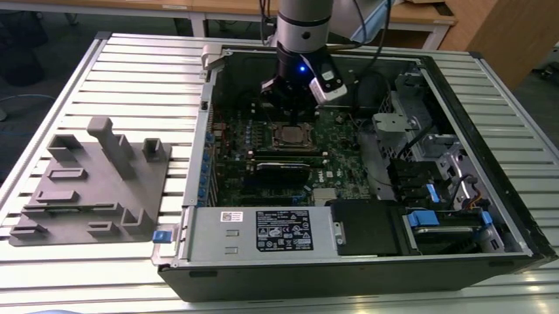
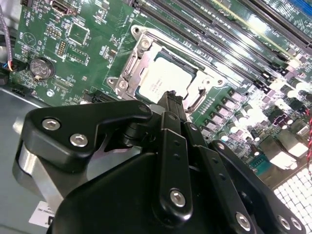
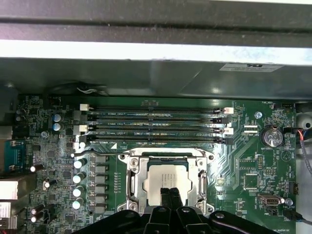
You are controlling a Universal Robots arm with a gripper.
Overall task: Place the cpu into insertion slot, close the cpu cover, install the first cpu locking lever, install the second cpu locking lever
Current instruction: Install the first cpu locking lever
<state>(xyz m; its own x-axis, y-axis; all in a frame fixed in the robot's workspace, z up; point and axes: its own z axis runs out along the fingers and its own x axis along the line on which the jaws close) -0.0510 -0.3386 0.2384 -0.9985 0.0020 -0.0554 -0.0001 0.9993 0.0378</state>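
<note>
The cpu point(image 3: 165, 176) point(image 2: 161, 78) lies flat in the insertion slot point(image 1: 292, 136) on the green motherboard point(image 1: 342, 167), its silvery top showing. The cpu cover point(image 3: 133, 181) point(image 2: 130, 62) lies down around it as a metal frame. My gripper point(image 3: 170, 193) point(image 2: 170, 100) hangs just above one edge of the socket, fingers together and shut, with nothing visible between them. The hooked end of a wire locking lever point(image 2: 197, 100) sticks out beside the socket, well away from the fingertips. In the exterior view my gripper point(image 1: 292, 118) stands over the socket, inside the open computer case.
Long memory slots point(image 3: 156, 124) run beside the socket. The case walls point(image 1: 209, 118) surround the board. A black card point(image 1: 281, 169) and the power supply point(image 1: 262, 230) lie nearer the camera. A grey fixture block point(image 1: 91, 183) stands on the slatted table at the exterior view's left.
</note>
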